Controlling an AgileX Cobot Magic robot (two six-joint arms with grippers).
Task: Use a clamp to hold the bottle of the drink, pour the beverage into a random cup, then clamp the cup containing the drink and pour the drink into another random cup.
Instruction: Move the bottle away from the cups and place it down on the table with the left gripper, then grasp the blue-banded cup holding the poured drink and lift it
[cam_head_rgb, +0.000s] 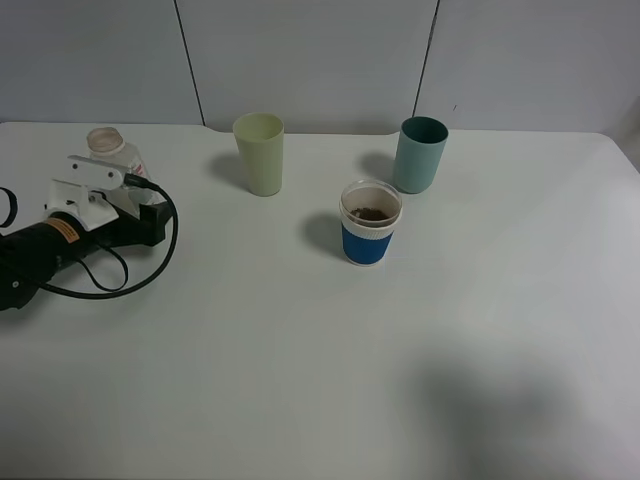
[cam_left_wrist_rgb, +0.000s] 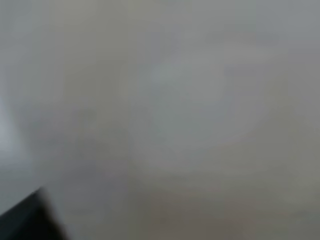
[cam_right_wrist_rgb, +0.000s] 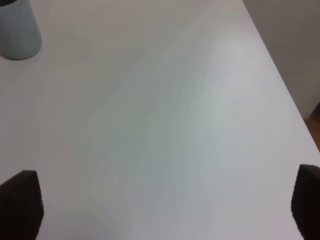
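Clear plastic, the small squarish bottle (cam_head_rgb: 112, 148) with a white label stands far left on the white table (cam_head_rgb: 300, 380), close against the white-housed left clamp (cam_head_rgb: 130, 190); that wrist view is only blur, so I cannot tell if the jaws are spread or pinching. Rightwards, past the tall pale yellow-green tumbler (cam_head_rgb: 259, 153), the short blue-sleeved cup (cam_head_rgb: 370, 222) of dark brown beverage (cam_head_rgb: 371, 213) stands upright, well apart from that clamp. The dark-fingered right clamp (cam_right_wrist_rgb: 160, 205), spread wide and empty, is perhaps nearer.
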